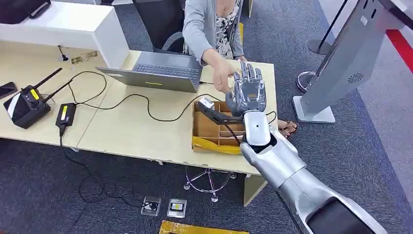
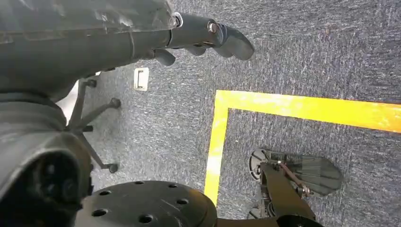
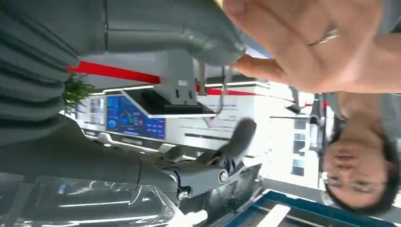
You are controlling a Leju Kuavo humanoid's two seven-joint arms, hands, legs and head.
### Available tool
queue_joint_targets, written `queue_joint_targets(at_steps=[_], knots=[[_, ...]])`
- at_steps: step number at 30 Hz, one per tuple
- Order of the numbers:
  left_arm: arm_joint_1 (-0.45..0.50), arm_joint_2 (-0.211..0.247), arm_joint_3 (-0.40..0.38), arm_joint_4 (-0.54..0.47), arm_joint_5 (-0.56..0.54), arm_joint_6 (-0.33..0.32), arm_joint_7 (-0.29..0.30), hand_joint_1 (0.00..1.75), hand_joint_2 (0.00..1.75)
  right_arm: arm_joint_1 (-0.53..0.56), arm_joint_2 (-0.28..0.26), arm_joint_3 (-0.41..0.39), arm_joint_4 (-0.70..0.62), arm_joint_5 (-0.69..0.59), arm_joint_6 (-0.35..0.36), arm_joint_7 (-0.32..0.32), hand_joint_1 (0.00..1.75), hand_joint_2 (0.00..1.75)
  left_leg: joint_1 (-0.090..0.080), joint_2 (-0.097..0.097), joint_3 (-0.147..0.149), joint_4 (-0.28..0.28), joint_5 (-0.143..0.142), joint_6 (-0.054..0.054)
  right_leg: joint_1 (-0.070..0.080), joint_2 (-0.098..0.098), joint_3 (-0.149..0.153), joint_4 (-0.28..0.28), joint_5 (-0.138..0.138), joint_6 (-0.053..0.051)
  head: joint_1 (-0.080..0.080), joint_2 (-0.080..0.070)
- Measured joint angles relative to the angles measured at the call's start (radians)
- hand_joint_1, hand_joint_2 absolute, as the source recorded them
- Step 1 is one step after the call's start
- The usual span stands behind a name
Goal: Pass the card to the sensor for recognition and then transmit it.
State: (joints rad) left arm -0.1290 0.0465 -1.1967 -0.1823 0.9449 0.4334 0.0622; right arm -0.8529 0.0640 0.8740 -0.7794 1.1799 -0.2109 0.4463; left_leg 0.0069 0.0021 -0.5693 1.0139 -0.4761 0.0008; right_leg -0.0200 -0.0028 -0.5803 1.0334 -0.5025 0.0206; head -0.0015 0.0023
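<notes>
Though the job turns on the card, I cannot make it out in any view; if it is here at all, I judge it sits where the person's hand point(image 1: 223, 80) meets my right hand point(image 1: 247, 92), just right of centre in the head view. That hand is raised with its palm toward the person above the far right end of the desk point(image 1: 126, 126), which reads to me as a pose for receiving a handover. It suits what follows too, since the grey kiosk point(image 1: 348, 58) I take for the sensor stands at the right edge of the frame, well apart from the desk.

The fingers point(image 1: 251, 73) stand upright and spread, closed on nothing I can see. In the right wrist view the person's palm is just beside my thick grey thumb point(image 3: 208, 42), while the darker fingers point(image 3: 236, 142) reach out freely in the lower middle; whether there is contact I cannot tell.

Below the hand lies a wooden divided tray point(image 1: 207, 129), and a laptop point(image 1: 160, 73) sits at upper centre.

My left hand point(image 2: 203, 33) hangs over the carpet point(image 2: 307, 56), fingers loosely extended and holding nothing.
</notes>
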Motion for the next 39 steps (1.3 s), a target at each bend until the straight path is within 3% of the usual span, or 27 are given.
queue_joint_targets(at_steps=[10,13,17,27,30,36,38,39], knots=[[0.000,0.000,0.000,0.000,-0.006,-0.003,0.000,0.00,0.00,-0.016,0.007,-0.002,0.015,0.008,0.025,0.028,0.00,0.00,0.000,0.000,0.000,0.000,0.000,0.000,0.000,0.000,-0.001,0.000,0.000,0.000,0.000,0.000],[0.001,0.000,0.000,0.000,0.006,-0.003,-0.002,0.00,0.00,-0.015,-0.026,-0.025,0.015,-0.026,-0.040,0.031,0.00,0.00,0.000,0.000,0.000,0.000,0.000,0.000,0.000,0.000,-0.001,-0.001,0.000,0.000,0.000,0.000],[0.004,0.000,0.001,0.000,0.021,-0.006,-0.003,0.00,0.00,-0.012,-0.114,-0.078,0.013,-0.052,-0.093,0.058,0.00,0.00,0.000,-0.001,0.000,0.000,0.000,0.000,0.000,-0.002,0.001,-0.003,0.000,0.000,0.000,0.000],[0.011,0.000,0.001,0.000,0.048,0.010,0.030,0.00,0.00,0.100,-0.408,-0.327,-0.036,-0.227,-0.026,0.142,0.00,0.00,-0.001,-0.002,-0.001,0.001,-0.002,0.003,-0.001,-0.003,0.002,-0.006,0.001,0.001,0.000,0.000],[0.012,-0.001,0.002,0.000,0.068,0.026,0.041,0.00,0.00,0.147,-0.470,-0.392,-0.034,-0.254,-0.029,0.143,0.00,0.00,-0.001,0.000,-0.001,0.001,-0.003,0.004,-0.001,-0.002,0.001,-0.006,0.001,0.001,0.000,0.000],[0.012,-0.009,0.012,0.000,0.119,0.078,0.040,0.00,0.00,0.212,-0.525,-0.482,0.075,-0.355,-0.110,0.080,0.00,0.00,-0.001,-0.001,-0.001,0.001,-0.003,0.003,0.000,-0.002,0.001,-0.006,0.001,0.001,0.000,0.000],[0.012,-0.012,0.022,0.000,0.149,0.099,0.034,0.00,0.00,0.242,-0.530,-0.520,0.120,-0.520,-0.131,0.015,0.00,0.00,0.000,-0.001,0.000,0.001,-0.003,0.003,0.000,-0.002,0.002,-0.006,0.000,0.001,0.000,0.000],[0.012,-0.016,0.034,0.000,0.167,0.112,0.026,0.00,0.00,0.265,-0.529,-0.561,0.154,-0.666,-0.133,-0.062,0.00,0.00,0.001,-0.002,0.000,0.001,-0.003,0.003,0.001,-0.004,0.003,-0.006,0.000,0.002,0.000,0.000]])
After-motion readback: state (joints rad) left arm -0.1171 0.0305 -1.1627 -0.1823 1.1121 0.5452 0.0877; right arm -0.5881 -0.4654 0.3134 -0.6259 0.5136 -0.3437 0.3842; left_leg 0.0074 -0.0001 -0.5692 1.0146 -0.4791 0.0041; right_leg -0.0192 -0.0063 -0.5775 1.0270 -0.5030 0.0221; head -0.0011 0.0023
